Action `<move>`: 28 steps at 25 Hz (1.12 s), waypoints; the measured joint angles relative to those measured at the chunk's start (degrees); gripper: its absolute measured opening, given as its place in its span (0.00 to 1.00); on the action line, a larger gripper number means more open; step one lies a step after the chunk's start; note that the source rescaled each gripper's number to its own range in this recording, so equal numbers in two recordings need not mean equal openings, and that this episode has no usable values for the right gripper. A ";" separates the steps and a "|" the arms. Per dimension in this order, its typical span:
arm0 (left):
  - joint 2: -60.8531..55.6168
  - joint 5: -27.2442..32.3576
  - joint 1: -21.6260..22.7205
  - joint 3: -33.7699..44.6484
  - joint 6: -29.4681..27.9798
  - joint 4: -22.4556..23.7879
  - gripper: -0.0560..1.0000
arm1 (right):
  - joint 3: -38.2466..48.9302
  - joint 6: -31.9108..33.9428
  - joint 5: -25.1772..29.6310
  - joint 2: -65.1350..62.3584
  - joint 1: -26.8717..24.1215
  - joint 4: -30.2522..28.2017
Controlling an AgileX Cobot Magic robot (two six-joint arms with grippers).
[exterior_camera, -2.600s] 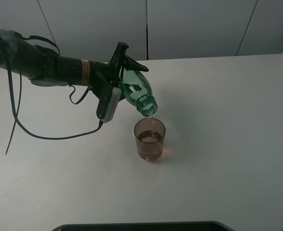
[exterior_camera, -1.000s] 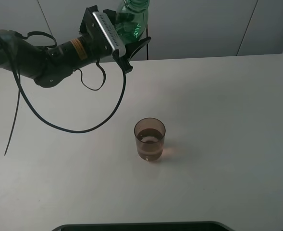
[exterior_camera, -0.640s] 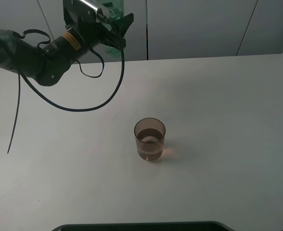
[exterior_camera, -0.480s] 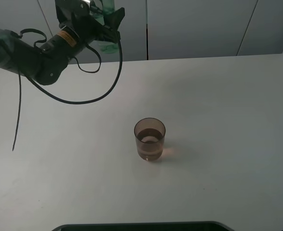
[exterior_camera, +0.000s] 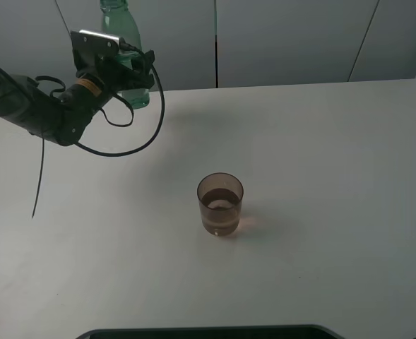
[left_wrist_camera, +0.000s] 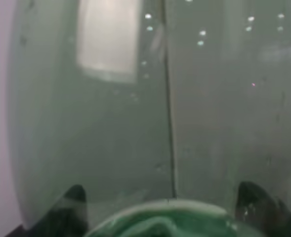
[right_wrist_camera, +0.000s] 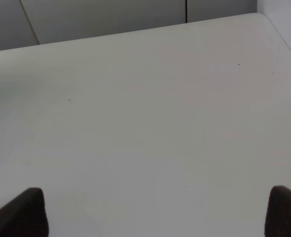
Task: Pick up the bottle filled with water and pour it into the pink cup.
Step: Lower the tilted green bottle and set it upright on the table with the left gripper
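Left claw (exterior_camera: 135, 70) clamped on upright bottle (exterior_camera: 120, 27); cup (exterior_camera: 220, 205) stood on bench (exterior_camera: 321, 155) well apart from it; right claw (right_wrist_camera: 154, 212) gaped apart.

The pink cup (exterior_camera: 220, 205) stands on the surface (exterior_camera: 335, 212) around its middle, with liquid in it. The bottle (exterior_camera: 125, 42) is upright at the far left, close to the surface's far edge and in front of the wall (exterior_camera: 292, 35), well apart from the cup. The left arm (exterior_camera: 42, 106) reaches in from the left, its jaws clamped on the bottle's lower part. Whether the bottle's base touches the surface cannot be told.
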 joint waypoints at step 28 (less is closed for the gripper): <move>10.68 -0.27 3.83 -6.21 -0.58 0.13 0.05 | 0.00 0.00 0.00 0.00 0.00 0.00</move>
